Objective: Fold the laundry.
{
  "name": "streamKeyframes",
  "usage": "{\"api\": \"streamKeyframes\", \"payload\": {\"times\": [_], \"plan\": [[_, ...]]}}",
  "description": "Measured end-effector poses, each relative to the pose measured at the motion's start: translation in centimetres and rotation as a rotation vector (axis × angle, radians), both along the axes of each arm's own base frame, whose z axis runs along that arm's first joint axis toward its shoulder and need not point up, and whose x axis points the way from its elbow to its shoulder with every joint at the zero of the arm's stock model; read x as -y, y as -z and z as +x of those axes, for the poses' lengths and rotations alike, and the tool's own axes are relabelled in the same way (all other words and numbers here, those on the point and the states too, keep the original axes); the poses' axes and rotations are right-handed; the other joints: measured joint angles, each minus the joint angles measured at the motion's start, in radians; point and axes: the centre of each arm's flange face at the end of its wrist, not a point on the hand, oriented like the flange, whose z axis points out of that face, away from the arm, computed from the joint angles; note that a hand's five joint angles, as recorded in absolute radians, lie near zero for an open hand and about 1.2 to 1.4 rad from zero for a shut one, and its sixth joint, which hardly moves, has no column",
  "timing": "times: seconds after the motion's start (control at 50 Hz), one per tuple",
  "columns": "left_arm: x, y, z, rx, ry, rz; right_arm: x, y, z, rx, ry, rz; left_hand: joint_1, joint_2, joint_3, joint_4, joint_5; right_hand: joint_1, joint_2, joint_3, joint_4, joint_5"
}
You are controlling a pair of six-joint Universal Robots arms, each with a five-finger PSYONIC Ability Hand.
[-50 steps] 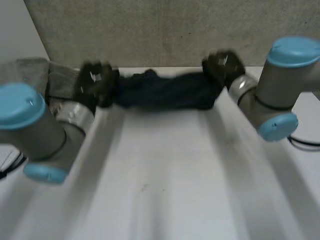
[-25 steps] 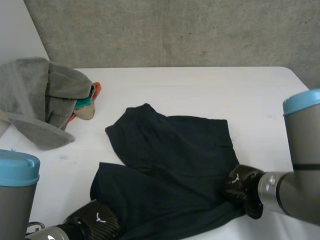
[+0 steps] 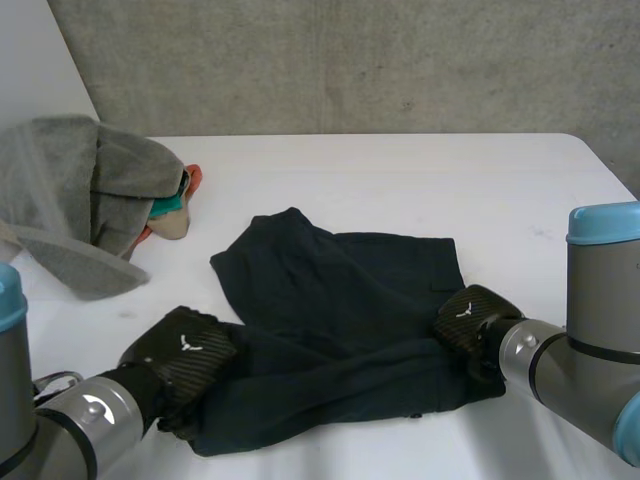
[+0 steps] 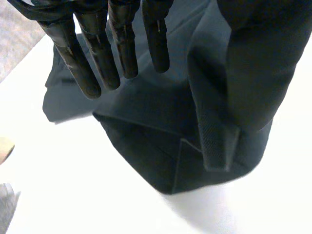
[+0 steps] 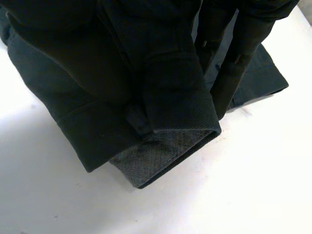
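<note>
Grey towel heap [image 3: 90, 190] sat at far-left of table [image 3: 400, 170]. Left hand [image 3: 185, 350] was at near-left corner of dark garment [image 3: 340, 300], fingers [image 4: 122, 44] straight, hem draped over thumb. Garment lay mid-table. Looked soft, light, limp — best taken by hems. Right hand [image 3: 470, 315] pinched near-right hem.

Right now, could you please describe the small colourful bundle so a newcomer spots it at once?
At the far left of the white table lies a grey cloth heap. The bundle peeks from that heap's edge, toward the dark garment. Only it shows orange, teal and beige.
</note>
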Motion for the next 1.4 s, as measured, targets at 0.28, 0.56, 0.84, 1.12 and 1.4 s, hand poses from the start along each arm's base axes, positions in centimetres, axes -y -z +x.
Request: {"api": "streamKeyframes", "payload": {"times": [0.28,0.56,0.84,1.12,1.4], "plan": [[-0.3,1.0,0.7,-0.072,-0.062,0.131,0.2,-0.2,0.1,0.012,0.006,-0.017,0.689,0.675,0.664,0.684,0.663,0.000,0.000,0.000,0.000,0.000],[1.6,-11.8,0.4,-0.279,-0.041,-0.366,1.1,-12.7,-0.5,0.123,0.078,-0.412,0.689,0.705,0.694,0.717,0.668,0.000,0.000,0.000,0.000,0.000],[4.0,-16.3,0.9,-0.326,-0.078,-0.511,0.9,-21.1,-0.2,0.225,0.073,-0.610,0.689,0.705,0.695,0.721,0.668,0.000,0.000,0.000,0.000,0.000],[16.8,-10.8,-3.3,-0.324,-0.126,-0.512,10.6,-14.4,3.9,0.240,0.112,-0.565,0.689,0.709,0.699,0.721,0.668,0.000,0.000,0.004,0.000,0.000],[21.2,-22.8,-4.5,-0.888,-0.118,-1.216,16.1,-25.3,5.9,0.877,0.123,-1.171,0.689,0.709,0.700,0.721,0.668,0.003,0.000,0.005,0.002,0.002]]}}
